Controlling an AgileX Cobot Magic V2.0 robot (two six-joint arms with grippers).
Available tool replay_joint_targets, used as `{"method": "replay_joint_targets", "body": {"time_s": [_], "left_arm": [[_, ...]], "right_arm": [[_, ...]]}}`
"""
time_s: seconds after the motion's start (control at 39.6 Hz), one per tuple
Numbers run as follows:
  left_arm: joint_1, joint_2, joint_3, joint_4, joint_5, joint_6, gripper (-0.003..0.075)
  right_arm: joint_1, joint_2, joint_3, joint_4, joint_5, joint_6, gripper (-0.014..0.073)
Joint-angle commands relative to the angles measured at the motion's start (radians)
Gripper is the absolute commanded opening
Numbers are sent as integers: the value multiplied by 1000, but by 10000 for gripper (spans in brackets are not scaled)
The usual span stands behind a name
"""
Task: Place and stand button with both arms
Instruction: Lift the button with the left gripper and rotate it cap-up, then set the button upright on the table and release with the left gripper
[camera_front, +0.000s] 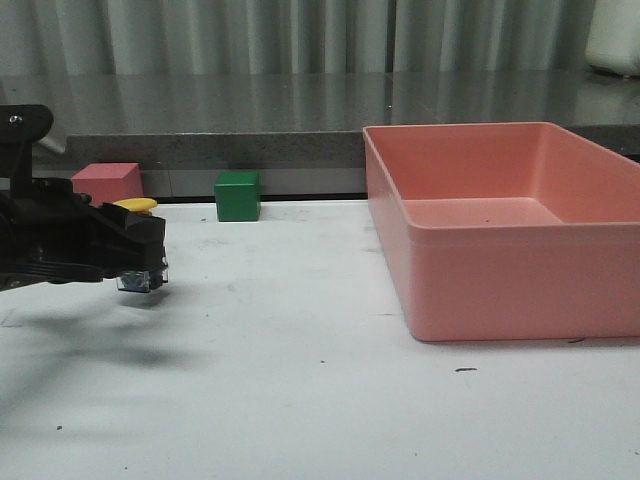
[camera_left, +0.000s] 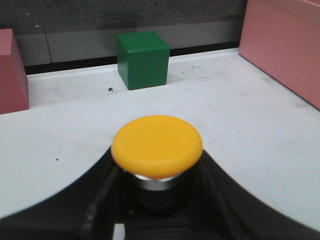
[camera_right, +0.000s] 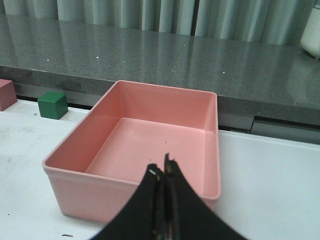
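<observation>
Placement looks to be the step in hand: the left gripper (camera_front: 135, 262) hangs just above the white table (camera_front: 300, 380) at about 9 o'clock in the front view, its fingers clamped around the dark body of the button (camera_left: 157, 145), whose yellow cap faces up and stands clear of the fingers. The base seems near the tabletop, though contact cannot be told. The next move probably calls for lowering the button squarely and releasing without tipping it; the right arm may be needed to steady it. The right gripper (camera_right: 163, 172) shows only in its own wrist view, fingers pressed together on nothing, poised above the near wall of the pink bin (camera_front: 480, 280). That bin, at 3 o'clock in the front view, holds nothing visible. A green cube (camera_front: 237, 195) and a pink block (camera_front: 106, 183) sit toward 11 o'clock at the table's far edge.
</observation>
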Motion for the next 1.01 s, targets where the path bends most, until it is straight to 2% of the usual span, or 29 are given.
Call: {"method": "replay_joint_targets", "body": {"time_s": [0.0,0.2,0.28,0.38,0.56,0.63,0.98], "left_arm": [[2,-14,-6,-10,-95,-3,138],[2,8,12,-10,-169,-3,144],[2,8,28,-10,-210,-1,177],[4,8,42,-10,-257,1,267],[4,8,51,-10,-282,1,503],[4,8,51,-10,-282,1,557],[4,-2,51,-5,-282,1,568]], "right_arm": [[-5,9,-26,-17,-86,-6,-62],[-5,9,-26,-17,-86,-6,-62],[-5,9,-26,-17,-86,-6,-62],[-5,9,-26,-17,-86,-6,-62],[-5,9,-26,-17,-86,-6,-62],[-5,9,-26,-17,-86,-6,-62],[-5,9,-26,-17,-86,-6,-62]]}}
